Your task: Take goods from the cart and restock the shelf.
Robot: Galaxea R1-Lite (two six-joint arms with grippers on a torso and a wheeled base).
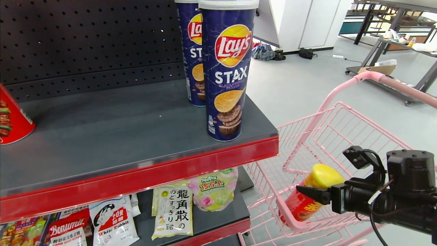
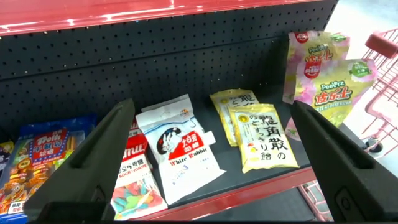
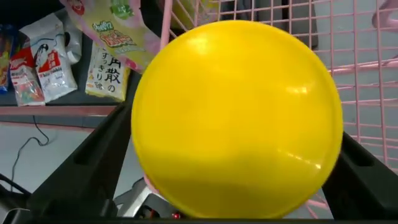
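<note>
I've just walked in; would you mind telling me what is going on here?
The robot is restocking a shelf from a pink cart. Its right gripper is at a red can with a yellow lid that sits tilted in the cart; whether it has a grip I cannot tell. The left gripper hangs open and empty before the snack bags on the lower level. Two blue chip cans stand on the upper shelf.
</note>
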